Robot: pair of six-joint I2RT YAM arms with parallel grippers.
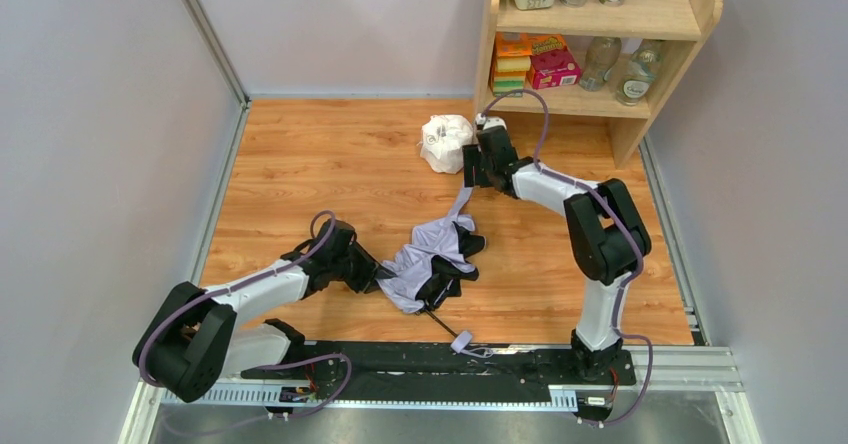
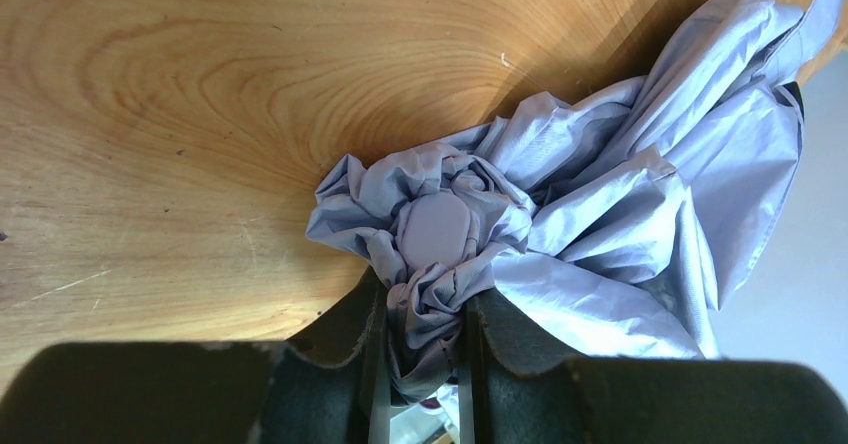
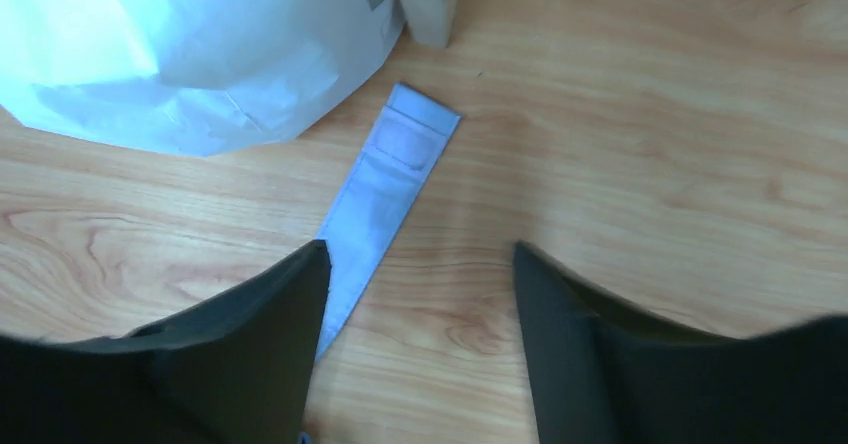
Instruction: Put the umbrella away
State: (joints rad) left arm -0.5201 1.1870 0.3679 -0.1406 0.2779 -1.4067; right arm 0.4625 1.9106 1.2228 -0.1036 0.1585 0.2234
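While the umbrella (image 1: 432, 256) lies collapsed near the middle of the wooden table (image 1: 320, 164), its pale canopy bunched and black folds showing along its 3 o'clock side, the left gripper (image 1: 372, 276) meets it from 8 o'clock. Seen from the left wrist, that gripper (image 2: 420, 309) has its fingers (image 2: 372, 364) pressed onto a wad of lavender cloth (image 2: 600, 194), just beneath the round cap (image 2: 435, 229) at the canopy's tip. A thin black shaft (image 1: 440, 321) leaves the bundle toward 5 o'clock and ends at the small handle (image 1: 462, 342) by the near rail.

From the canopy a narrow strap (image 1: 461, 204) runs toward 1 o'clock, up to the right gripper (image 1: 478, 169). In the right wrist view this gripper (image 3: 420, 259) is spread wide and holds nothing; the strap (image 3: 385, 184) lies flat on the wood below, nearer its left finger (image 3: 260, 334). A white wrapped lump (image 1: 445, 142) sits just at 10 o'clock of that gripper, beside the foot of a wooden shelf (image 1: 600, 104) standing in the table's 1 o'clock corner
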